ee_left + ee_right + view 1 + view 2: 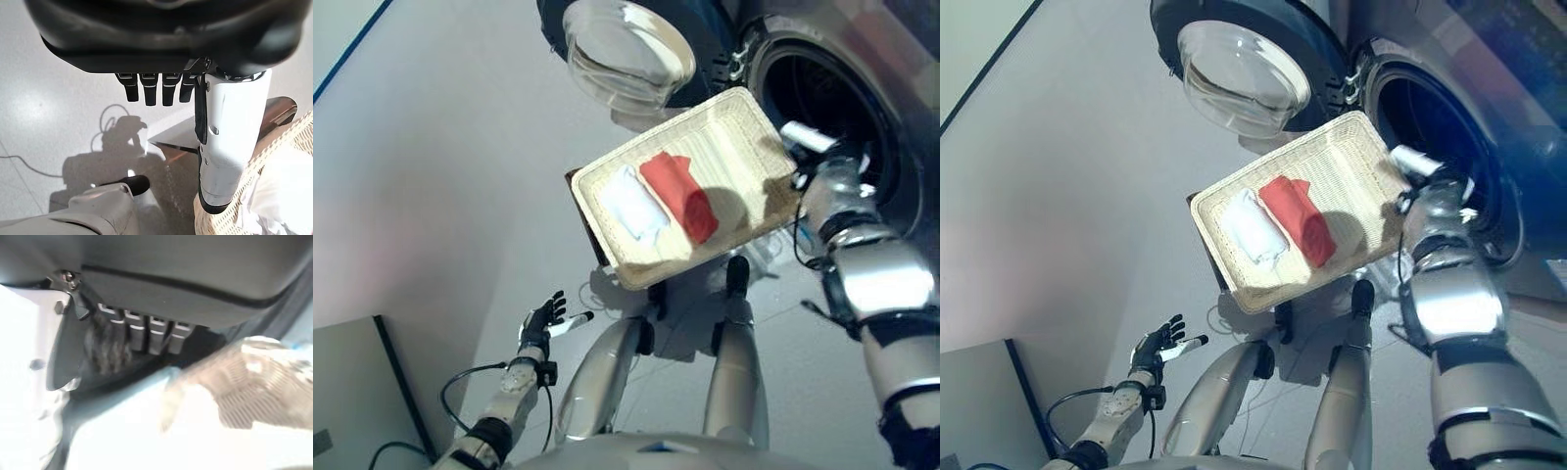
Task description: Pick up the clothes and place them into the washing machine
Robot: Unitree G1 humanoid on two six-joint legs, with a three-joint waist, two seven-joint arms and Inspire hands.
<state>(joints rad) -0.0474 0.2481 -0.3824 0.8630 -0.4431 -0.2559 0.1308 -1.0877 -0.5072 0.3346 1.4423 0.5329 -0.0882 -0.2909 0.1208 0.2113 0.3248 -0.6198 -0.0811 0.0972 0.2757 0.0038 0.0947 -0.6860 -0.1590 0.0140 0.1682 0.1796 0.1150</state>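
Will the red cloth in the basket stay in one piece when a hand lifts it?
The red cloth lies creased and loosely folded in the wicker basket, so it will probably unfold and dangle. It looks thin, likely light. It may snag on the weave.

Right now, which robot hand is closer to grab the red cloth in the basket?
The right hand. It is up beside the wicker basket holding the red cloth and white cloth, next to the washing machine's open drum. The left hand hangs low, open, away from the basket.
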